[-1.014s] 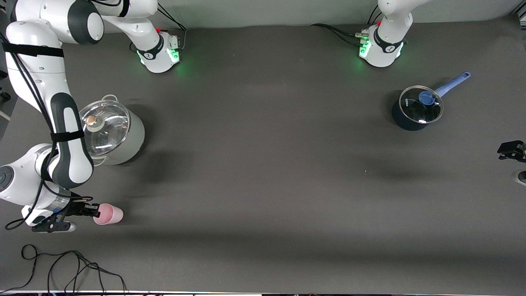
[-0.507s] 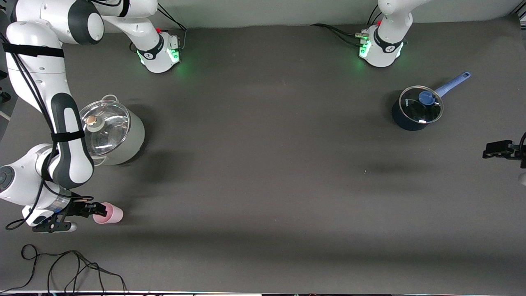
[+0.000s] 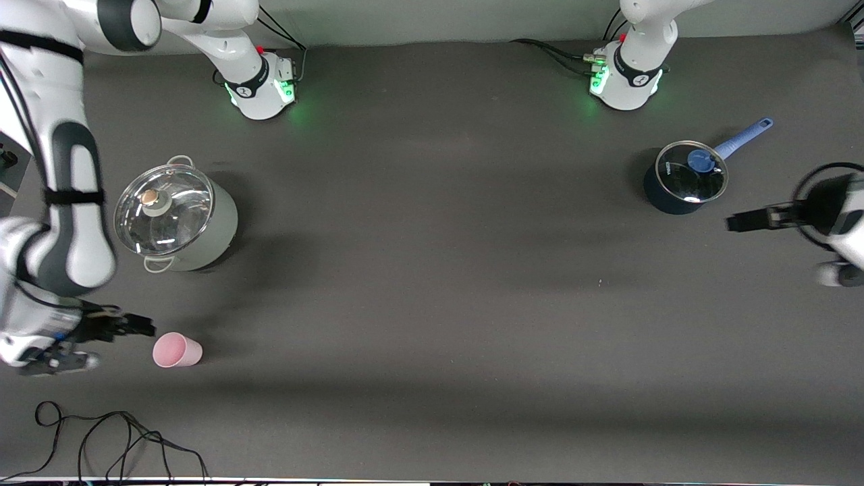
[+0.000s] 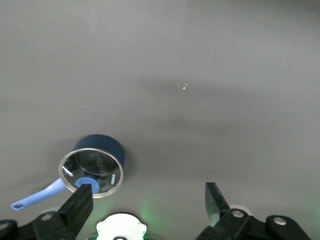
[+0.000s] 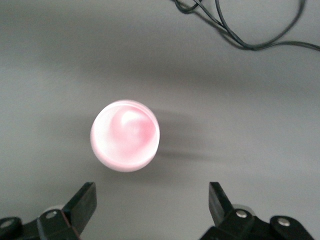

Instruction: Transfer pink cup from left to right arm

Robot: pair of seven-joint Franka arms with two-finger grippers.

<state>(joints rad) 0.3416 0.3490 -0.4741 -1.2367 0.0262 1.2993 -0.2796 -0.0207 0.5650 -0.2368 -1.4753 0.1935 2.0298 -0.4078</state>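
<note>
While my two arms hang over opposite ends of the table, this is how things lie.

Pink cup: the pink cup [image 3: 177,350] stands upright on the dark table [image 3: 432,304], mouth up, at the right arm's end and nearer to the front camera than the big pot. Nothing touches it. In my right wrist view the pink cup [image 5: 125,135] shows its open mouth, clear of both fingers.

Right gripper: my right gripper [image 3: 138,327] is just beside the cup, toward the table's edge and apart from it. My right fingers [image 5: 82,200] are spread wide with only bare table between them.

Left gripper: my left gripper [image 3: 749,221] hangs over the table at the left arm's end, near the small saucepan. My left fingers [image 4: 80,200] stand wide apart and carry nothing.

Grey pot: the grey pot [image 3: 177,214] with a glass lid sits at the right arm's end, farther from the front camera than the cup and well apart from it.

Blue saucepan: the blue saucepan [image 3: 683,180] with a glass lid and a light-blue handle sits at the left arm's end, not far from the left arm's base; my left wrist view shows it too.

Cable: a black cable [image 3: 121,439] lies looped on the table, nearer to the front camera than the cup.
</note>
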